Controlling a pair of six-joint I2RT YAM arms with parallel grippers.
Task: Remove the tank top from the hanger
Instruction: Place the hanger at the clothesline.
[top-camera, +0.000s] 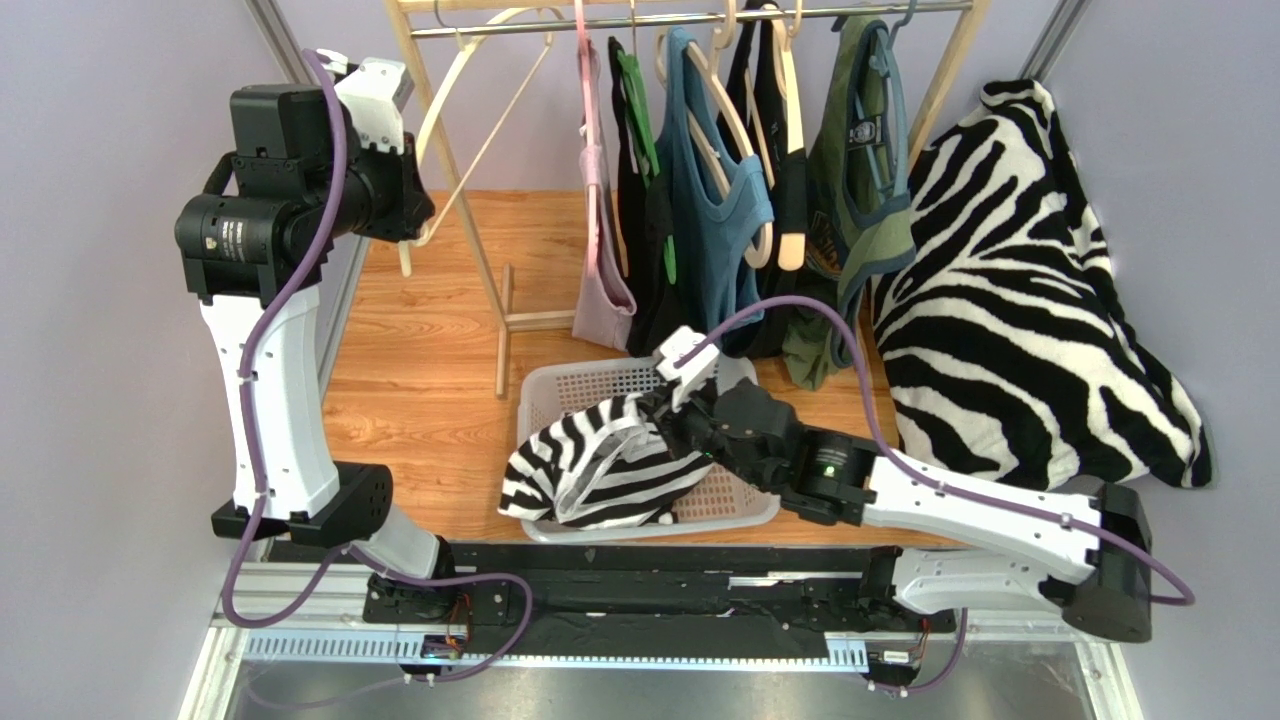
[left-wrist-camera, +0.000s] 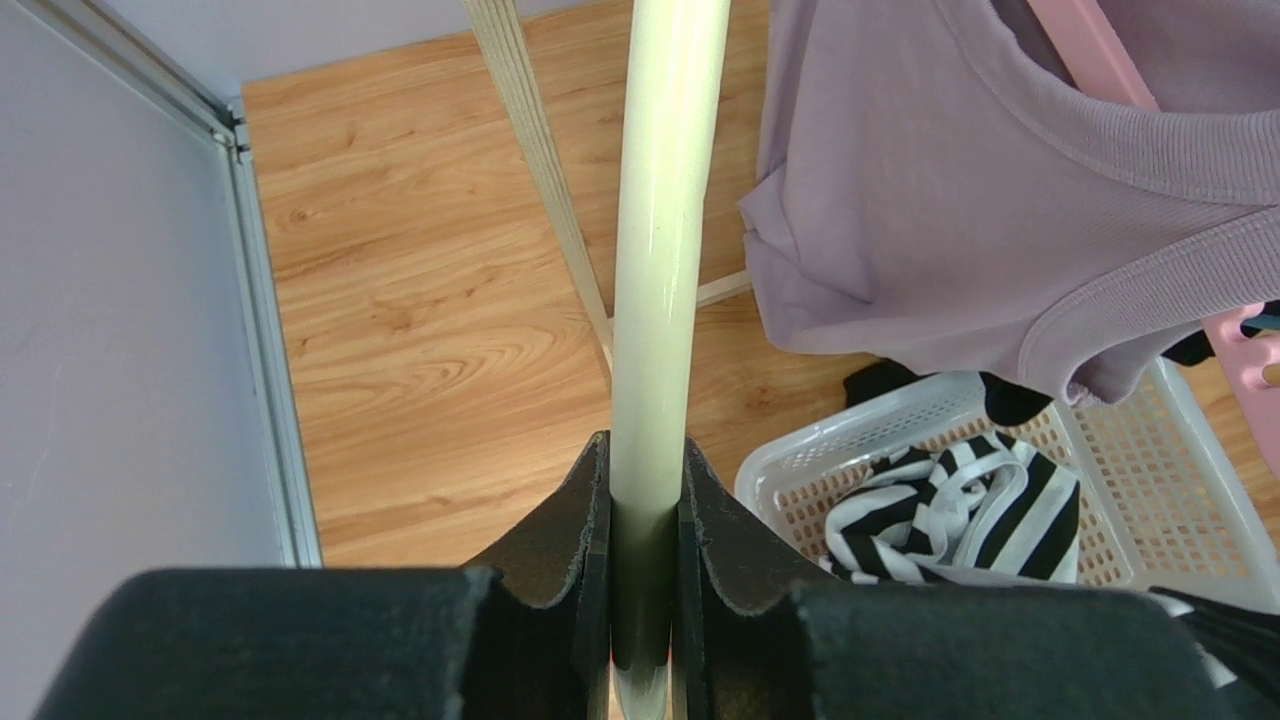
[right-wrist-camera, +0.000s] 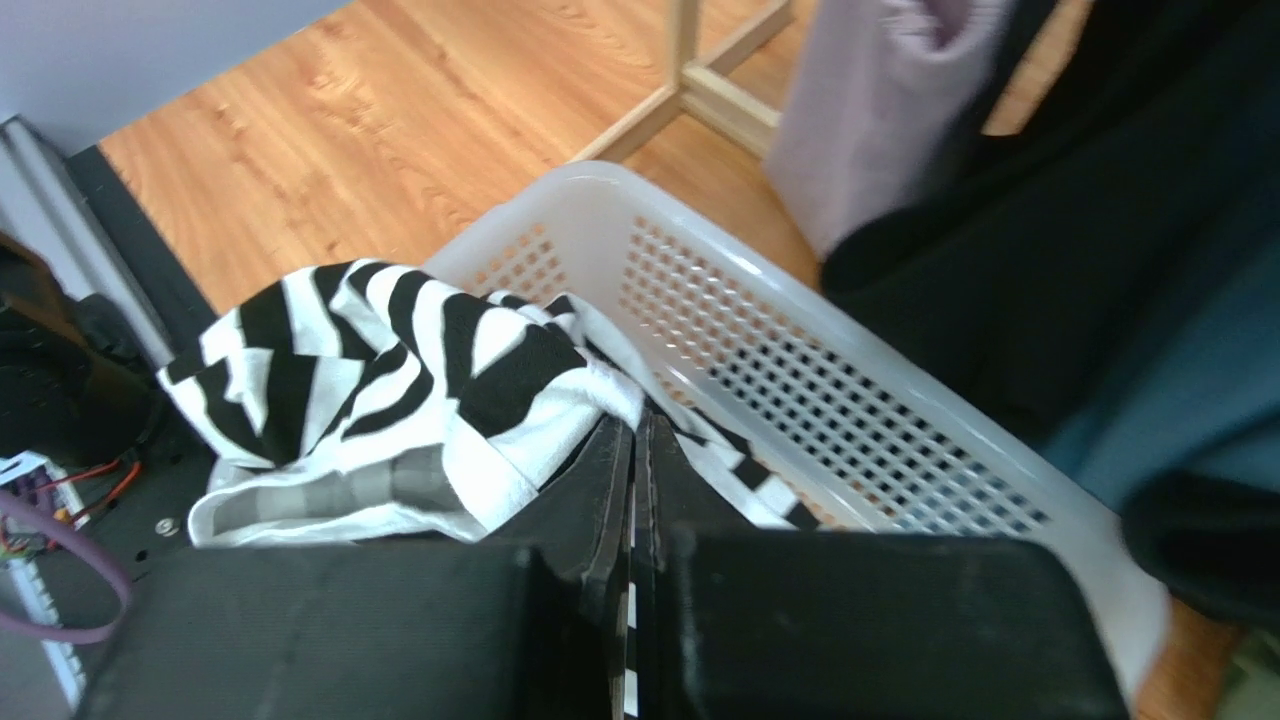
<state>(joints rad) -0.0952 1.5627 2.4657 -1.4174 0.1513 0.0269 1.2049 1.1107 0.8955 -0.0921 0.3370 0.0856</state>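
Both jaws closed: L gripper (left-wrist-camera: 646, 468) on bare hanger (left-wrist-camera: 663, 195), R gripper (right-wrist-camera: 634, 438) pinching tank top (right-wrist-camera: 376, 375) over basket (right-wrist-camera: 849, 393) by near edge. You'd likely open R next.

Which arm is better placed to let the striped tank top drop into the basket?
Right. The right gripper is shut on the striped tank top, draped over the white basket. The left gripper is clamped on the cream hanger, away from the basket.

Left tool (left-wrist-camera: 646, 468) clamped around cream hanger (left-wrist-camera: 661, 225), its bar running to 12 o'clock, lilac top (left-wrist-camera: 962, 165) hanging at 2 o'clock, white basket (left-wrist-camera: 842, 435) at 4 o'clock holding striped tank top (left-wrist-camera: 962, 518), wooden worktop (left-wrist-camera: 421, 300) beneath.
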